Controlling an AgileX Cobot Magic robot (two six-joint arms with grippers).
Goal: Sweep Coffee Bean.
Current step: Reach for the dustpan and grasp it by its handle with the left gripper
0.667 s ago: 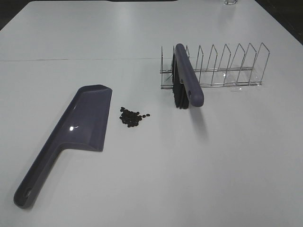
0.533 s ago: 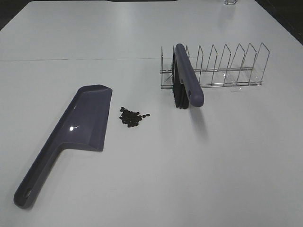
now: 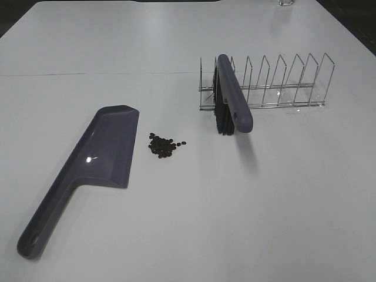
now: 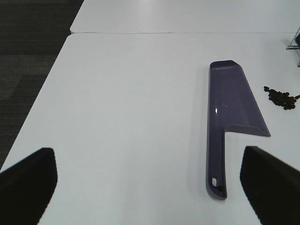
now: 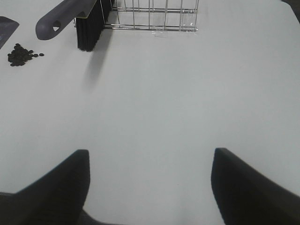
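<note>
**Left jaws:** spread to their widest, gripping and touching nothing. You see the two dark tips standing far apart above the table, facing along it. The dustpan lies ahead of them, its handle end nearest.

**Right jaws:** parted, with nothing between them and nothing touched, poised over bare table and facing the brush.

Neither arm shows in the high view.

**Dustpan:** lies flat at the left of the high view, handle toward you.

**Coffee bean:** one small dark heap on the table, just beside the blade's right edge but clear of it, between dustpan and brush.

**Brush:** bristles down, far end lodged in the left end of the wire rack, handle jutting toward you.
</note>
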